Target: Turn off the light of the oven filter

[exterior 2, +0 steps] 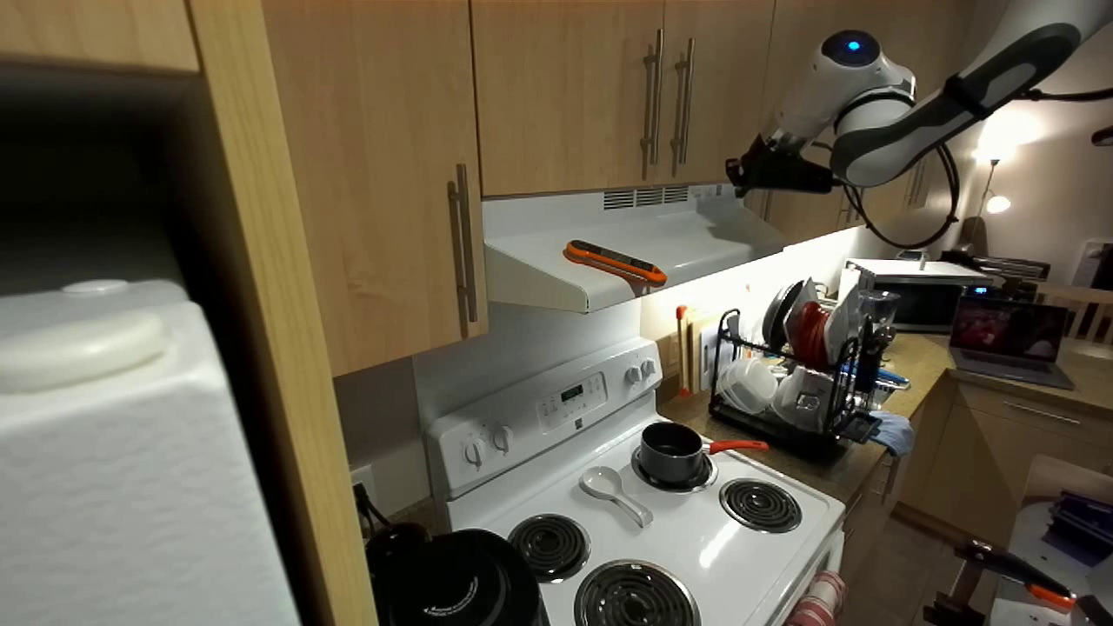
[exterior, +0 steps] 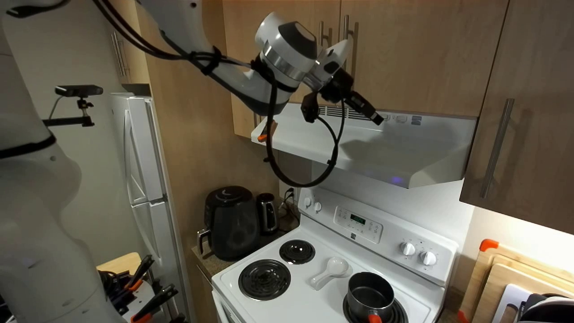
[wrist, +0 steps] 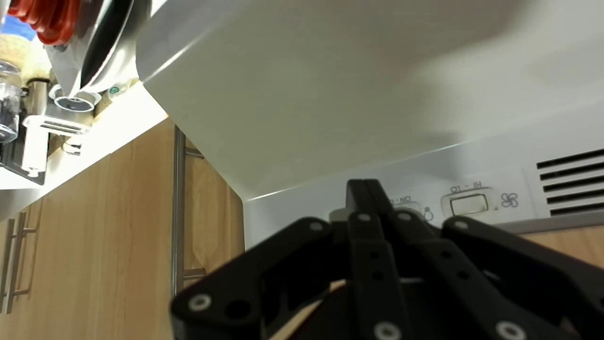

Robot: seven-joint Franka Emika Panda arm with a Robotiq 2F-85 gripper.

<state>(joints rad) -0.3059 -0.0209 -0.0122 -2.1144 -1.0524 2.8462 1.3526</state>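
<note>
In the wrist view, the fingers [wrist: 356,200] are pressed together; beyond their tips, slightly towards the fan switch [wrist: 469,204], the hood's [wrist: 358,108] light switch [wrist: 409,206] is partly covered, and whether it is touched cannot be told. In an exterior view, the hood, a wedge of smooth white metal, is mounted lengthwise above the tabletop's [exterior: 314,307] back edge. In an exterior view, a round, red-handled dark pot [exterior 2: 671,456] is set near a back corner.
</note>
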